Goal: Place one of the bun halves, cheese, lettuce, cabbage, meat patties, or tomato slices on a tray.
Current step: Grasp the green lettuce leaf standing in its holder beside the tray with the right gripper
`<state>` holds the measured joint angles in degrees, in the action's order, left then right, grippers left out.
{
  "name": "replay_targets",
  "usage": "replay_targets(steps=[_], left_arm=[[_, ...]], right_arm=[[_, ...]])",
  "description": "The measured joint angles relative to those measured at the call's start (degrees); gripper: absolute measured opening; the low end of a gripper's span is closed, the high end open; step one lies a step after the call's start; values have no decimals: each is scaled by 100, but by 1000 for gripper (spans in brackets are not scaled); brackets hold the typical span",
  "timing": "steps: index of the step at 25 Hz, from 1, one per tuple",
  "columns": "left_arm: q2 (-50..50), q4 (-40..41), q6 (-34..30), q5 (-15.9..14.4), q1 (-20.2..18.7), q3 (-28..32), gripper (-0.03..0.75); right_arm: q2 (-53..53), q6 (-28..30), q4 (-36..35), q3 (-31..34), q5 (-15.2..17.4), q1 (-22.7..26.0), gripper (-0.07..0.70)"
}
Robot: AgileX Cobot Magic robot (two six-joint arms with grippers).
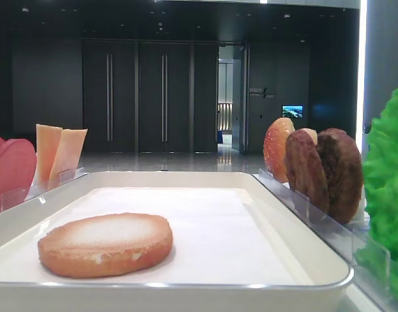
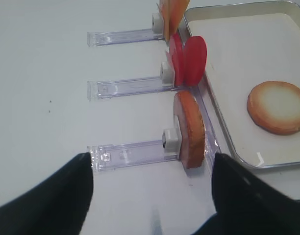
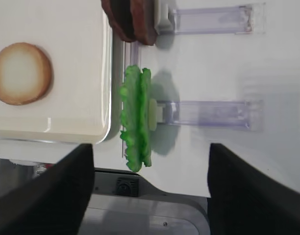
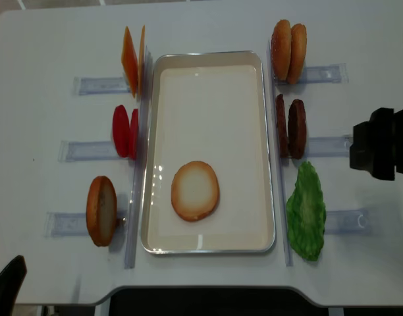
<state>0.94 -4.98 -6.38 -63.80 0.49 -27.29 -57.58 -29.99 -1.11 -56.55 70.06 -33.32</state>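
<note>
So there's a white tray (image 4: 208, 62) sitting in the middle of the white bench (image 4: 43, 39), and one bun half (image 4: 195, 191) is already lying flat in it, pale toasted face up, toward the tray's near end

Everything else stands on edge in clear plastic holders (image 4: 99, 85) along the tray's two long sides. Left side, far to near: cheese slices (image 4: 133, 60), tomato slices (image 4: 126, 131), then an orange bun half (image 4: 101, 210) by the near left corner of the tray. Right side, far to near: two more bun halves (image 4: 288, 50), the meat patties (image 4: 290, 128), and the lettuce (image 4: 306, 210) (frilly bright green, just off the tray's near right corner)

Right pincer (image 3: 150, 196) is hanging over the right edge of the bench, out past the lettuce holder, fingers (image 3: 255, 191) spread wide with nothing between them. It isn't touching any food

Left pincer (image 2: 152, 196) is down by the near left corner of the bench, looking at the orange bun half and its holder. Its dark fingers (image 2: 47, 196) also sit far apart, empty, with bare bench showing in the gap
</note>
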Motion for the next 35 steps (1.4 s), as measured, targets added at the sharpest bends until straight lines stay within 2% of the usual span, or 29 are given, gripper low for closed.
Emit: replay_targets(steps=[4,7,10,15,20,35], left_arm=[[0,0,0,0,0,0,576],[0,0,0,0,0,0,576],[0,0,0,0,0,0,576],[0,0,0,0,0,0,576],[0,0,0,0,0,0,576],[0,0,0,0,0,0,576]], right_arm=[[-355,-512,380,0,0,-616,468],[-546,-657,446,0,-5,-781,468],[-705,-787,458,0,-35,-812,468],[-1035,-834,471,0,-331,-829,468],[-1416,-834,509,0,-491,-829,468],[-2055,-840,511,0,-522,-829,468]])
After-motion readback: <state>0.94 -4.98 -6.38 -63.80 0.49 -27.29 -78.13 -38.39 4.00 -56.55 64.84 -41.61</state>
